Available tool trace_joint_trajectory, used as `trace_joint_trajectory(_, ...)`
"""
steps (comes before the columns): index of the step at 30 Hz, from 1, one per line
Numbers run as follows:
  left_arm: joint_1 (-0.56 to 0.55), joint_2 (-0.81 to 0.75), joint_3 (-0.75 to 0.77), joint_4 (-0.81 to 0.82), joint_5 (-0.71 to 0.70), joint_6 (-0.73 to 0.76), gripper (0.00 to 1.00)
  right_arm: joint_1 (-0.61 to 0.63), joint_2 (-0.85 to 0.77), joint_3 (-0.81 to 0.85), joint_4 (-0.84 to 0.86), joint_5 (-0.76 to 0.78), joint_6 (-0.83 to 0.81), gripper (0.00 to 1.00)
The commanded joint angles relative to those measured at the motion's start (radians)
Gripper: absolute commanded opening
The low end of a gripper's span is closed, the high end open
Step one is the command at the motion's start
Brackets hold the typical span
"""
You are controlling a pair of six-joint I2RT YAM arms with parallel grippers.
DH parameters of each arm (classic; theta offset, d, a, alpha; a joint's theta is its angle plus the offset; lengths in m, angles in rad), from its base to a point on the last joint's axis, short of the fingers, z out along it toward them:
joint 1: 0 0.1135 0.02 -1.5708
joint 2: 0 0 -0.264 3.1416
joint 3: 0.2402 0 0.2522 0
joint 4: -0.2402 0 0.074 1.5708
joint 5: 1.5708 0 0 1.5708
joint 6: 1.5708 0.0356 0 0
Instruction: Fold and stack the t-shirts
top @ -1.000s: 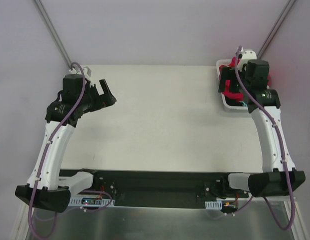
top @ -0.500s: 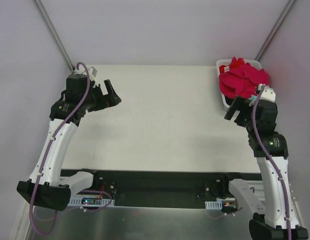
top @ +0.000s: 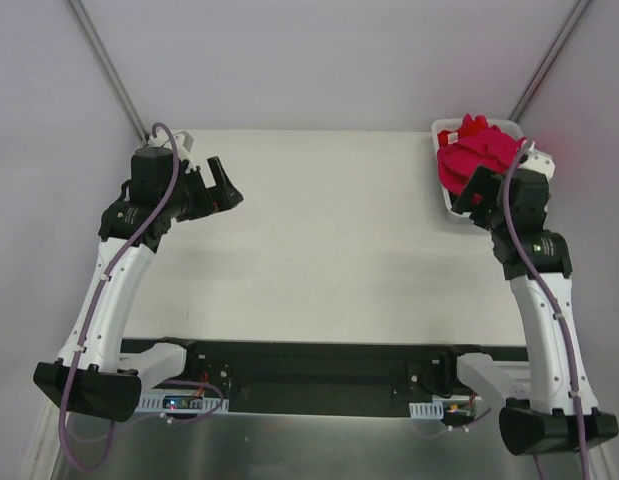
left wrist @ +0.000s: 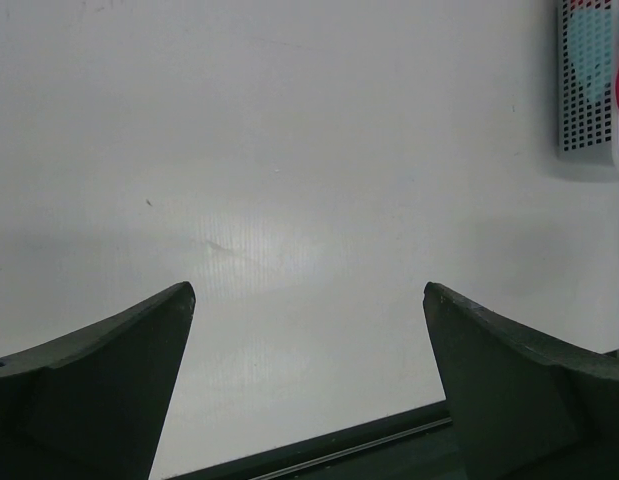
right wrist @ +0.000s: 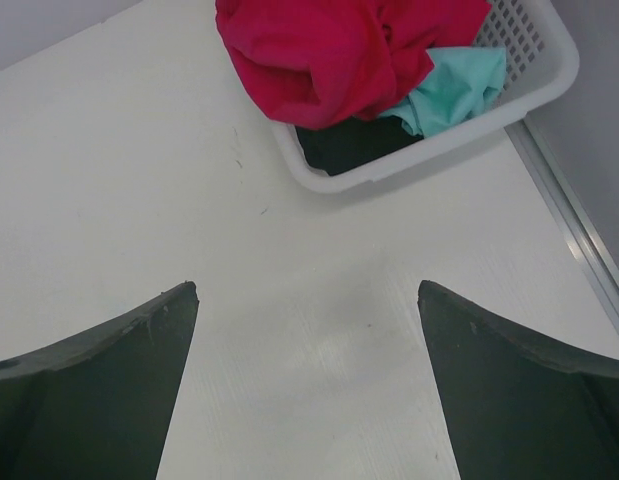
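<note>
Left tool (left wrist: 307, 288): Jaws stand wide and hold nothing. It hangs over the far left part of the worktop (top: 329, 240), pointing toward the middle. I judge this to be a waiting post, out of the other arm's way but near the area where a shirt would be spread.

Right tool (right wrist: 307, 290): Jaws stand wide and are empty. It sits above the worktop just short of the basket (right wrist: 429, 150) and faces it. I read the wide jaws as ready to take a thick bunch of cloth.

T-shirts, location: All are in the basket at the far right corner of the worktop. None lies on the open surface.

T-shirts, order: The red-pink shirt (right wrist: 329, 55) is heaped on top and spills over the left rim. The teal shirt (right wrist: 454, 90) lies beside it toward the right end. A dark shirt (right wrist: 344, 145) shows underneath, against the near wall.

Stage: I judge that nothing is folded or stacked. The first pick is the step in hand.

Next move: The red-pink shirt is the reachable one because it covers the rest. I would grip a raised fold on it.

Caution: A deep bite may catch the teal shirt too. The light basket may also drag along with the cloth.
</note>
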Motion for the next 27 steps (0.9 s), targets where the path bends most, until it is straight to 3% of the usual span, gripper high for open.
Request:
trace_joint_trajectory(1,0.011,-0.009,-0.011,0.033,0.003,-0.018,0.99,-0.009,0.144,0.09,0.109,0.057,-0.056,0.96)
trace_joint_trajectory(7,0.011,-0.052,-0.042,0.033,-0.036,-0.007,0.99,-0.032,0.281,0.203,0.179,0.041,-0.113,0.96)
trace_joint_trajectory(11,0.011,-0.071,-0.047,0.035,-0.089,-0.002,0.99,-0.04,0.258,0.15,0.255,-0.157,-0.073,0.96)
trace_joint_trajectory(17,0.011,-0.066,-0.06,0.047,-0.014,-0.019,0.99,-0.045,0.194,0.075,0.294,-0.426,0.085,0.96)
trace_joint_trajectory(23,0.011,-0.058,-0.065,0.099,0.042,-0.03,0.99,-0.045,0.111,0.088,0.211,-0.318,0.096,0.96)
trace_joint_trajectory(27,0.011,-0.04,-0.073,0.125,0.034,-0.051,0.99,-0.043,0.053,0.041,0.15,-0.334,0.076,0.96)
